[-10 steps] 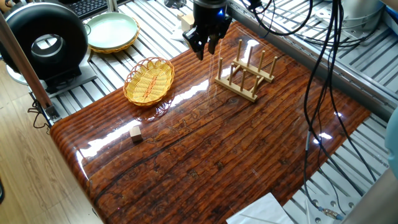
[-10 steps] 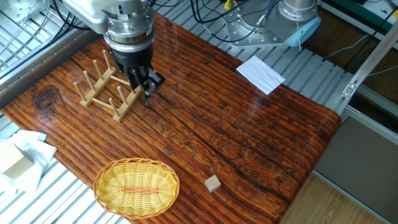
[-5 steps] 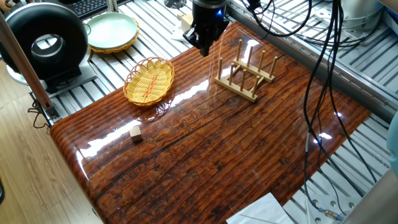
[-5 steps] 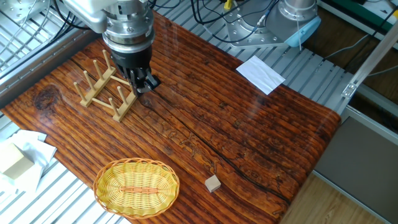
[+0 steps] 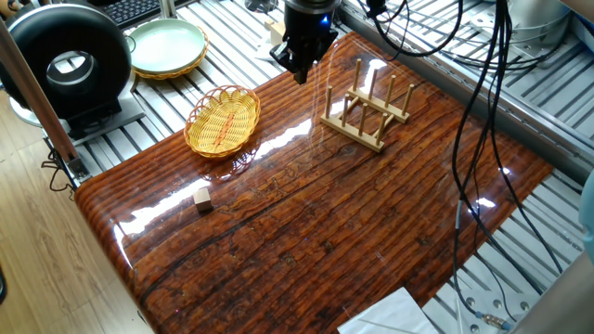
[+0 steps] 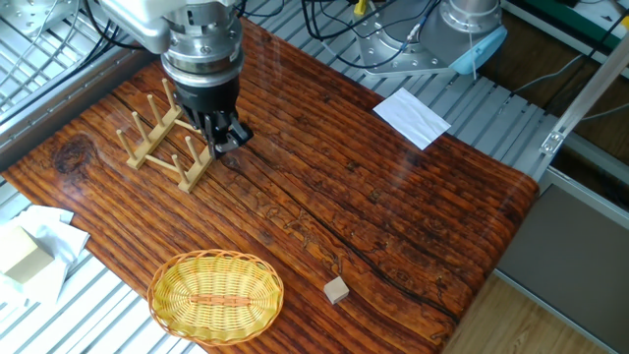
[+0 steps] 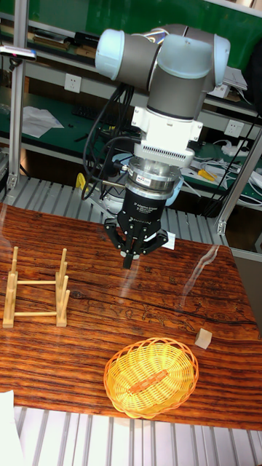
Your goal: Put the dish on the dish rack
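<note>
nothing done yet. dish point(image 6: 216, 296) sits untouched near one edge of the surface, well apart from the empty dish rack point(image 6: 165, 140). gripper point(image 7: 129, 260) hangs beside the rack, jaws pressed together, holding nothing. approach, grasp, transfer all left.

glossy wood-grain table point(image 5: 371, 232) carries the dish point(image 5: 222, 120), dish rack point(image 5: 366, 115), small wooden block point(image 5: 202, 198).
</note>
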Controlling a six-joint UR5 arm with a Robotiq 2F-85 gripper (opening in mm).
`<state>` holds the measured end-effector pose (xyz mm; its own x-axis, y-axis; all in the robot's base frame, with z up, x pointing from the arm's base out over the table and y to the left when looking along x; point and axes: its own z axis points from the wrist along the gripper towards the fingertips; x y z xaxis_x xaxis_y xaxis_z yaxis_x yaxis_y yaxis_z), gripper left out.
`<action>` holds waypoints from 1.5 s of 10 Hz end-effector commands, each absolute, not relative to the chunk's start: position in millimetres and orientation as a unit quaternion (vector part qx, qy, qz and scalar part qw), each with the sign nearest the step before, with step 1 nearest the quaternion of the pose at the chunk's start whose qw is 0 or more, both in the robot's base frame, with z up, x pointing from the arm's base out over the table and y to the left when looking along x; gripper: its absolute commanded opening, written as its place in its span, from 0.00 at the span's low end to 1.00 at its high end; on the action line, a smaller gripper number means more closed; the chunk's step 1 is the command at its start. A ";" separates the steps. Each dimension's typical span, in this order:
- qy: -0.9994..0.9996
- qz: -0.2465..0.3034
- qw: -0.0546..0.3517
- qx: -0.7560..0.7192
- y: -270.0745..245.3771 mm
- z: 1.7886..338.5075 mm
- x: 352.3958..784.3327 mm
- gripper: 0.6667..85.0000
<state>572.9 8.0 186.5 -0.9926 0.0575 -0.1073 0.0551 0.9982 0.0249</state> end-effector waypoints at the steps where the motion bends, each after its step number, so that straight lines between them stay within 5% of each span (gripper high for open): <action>1: 0.999 0.031 0.042 0.015 18.2 186.6 566.8 0.00; 15: 0.999 -0.002 0.034 -0.015 39.1 168.3 593.7 0.00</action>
<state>584.0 26.0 168.2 -0.9973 -0.0265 -0.0687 -0.0262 0.9996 -0.0052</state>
